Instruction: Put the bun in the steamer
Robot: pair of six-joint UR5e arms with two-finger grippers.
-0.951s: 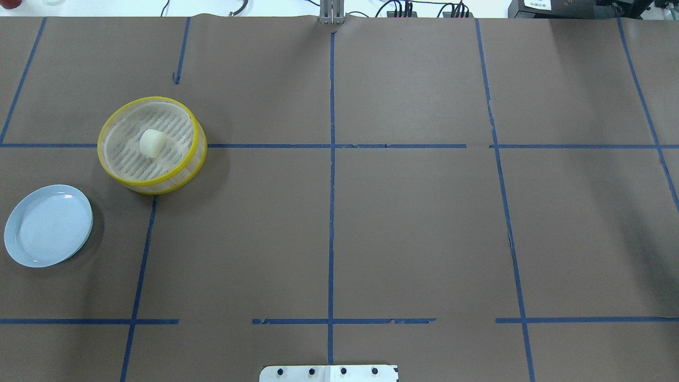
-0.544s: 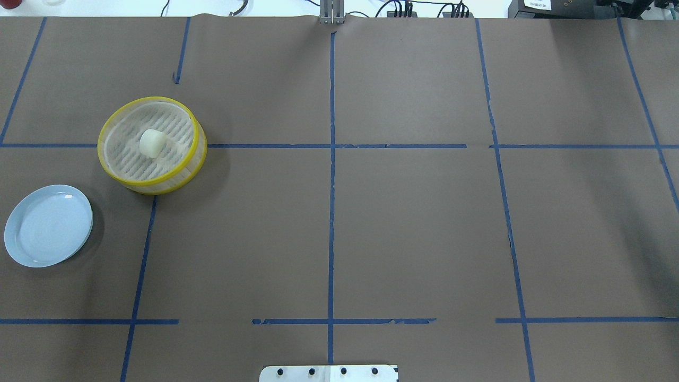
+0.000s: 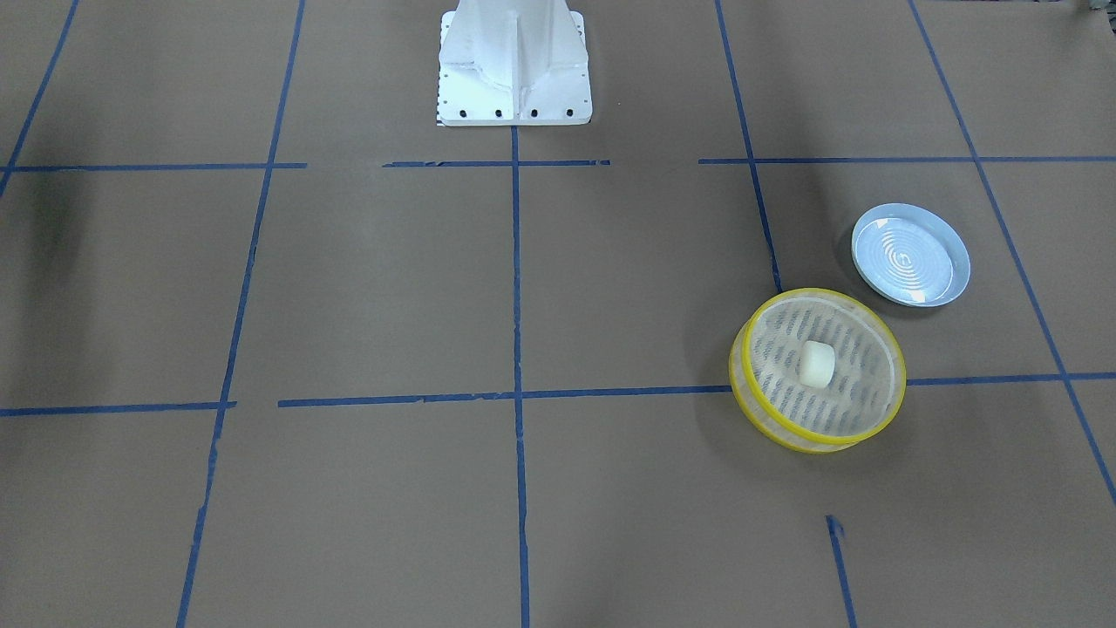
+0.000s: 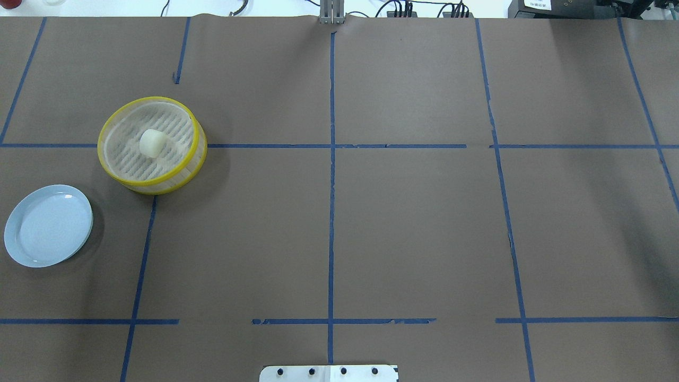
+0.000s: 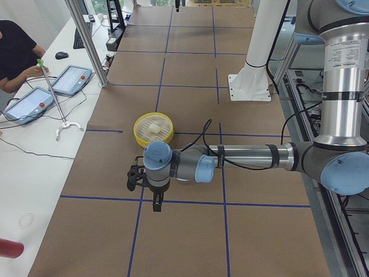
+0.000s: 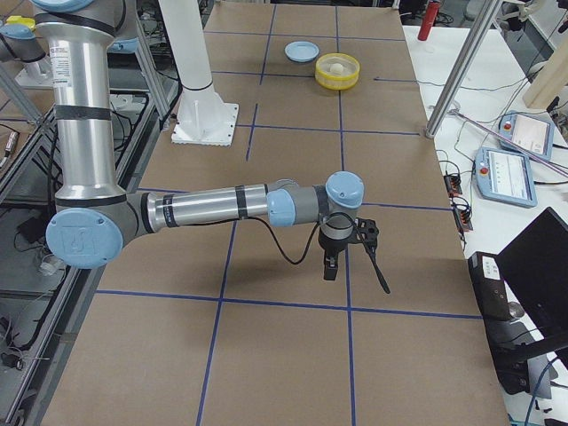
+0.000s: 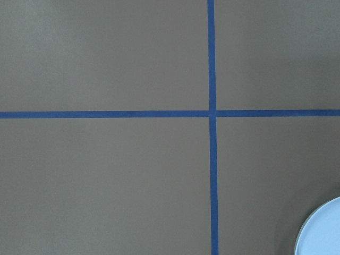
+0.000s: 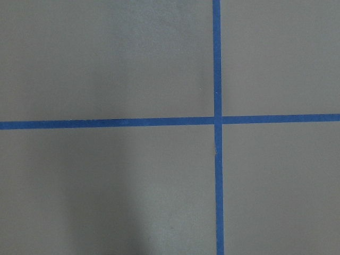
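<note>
The cream-white bun (image 4: 151,142) lies on the mesh floor of the yellow-rimmed steamer (image 4: 175,183) at the table's left. It also shows in the front view (image 3: 818,362), inside the steamer (image 3: 741,384). No gripper shows in the overhead or front views. My left gripper (image 5: 144,190) hangs over the table short of the steamer (image 5: 138,130), apart from it. My right gripper (image 6: 351,257) hangs at the far other end of the table. I cannot tell whether either is open or shut.
An empty pale blue plate (image 4: 48,225) lies near the steamer, toward the robot's side; its edge shows in the left wrist view (image 7: 324,234). A white post stands at the middle of the table's robot-side edge. Blue tape lines grid the brown table cover.
</note>
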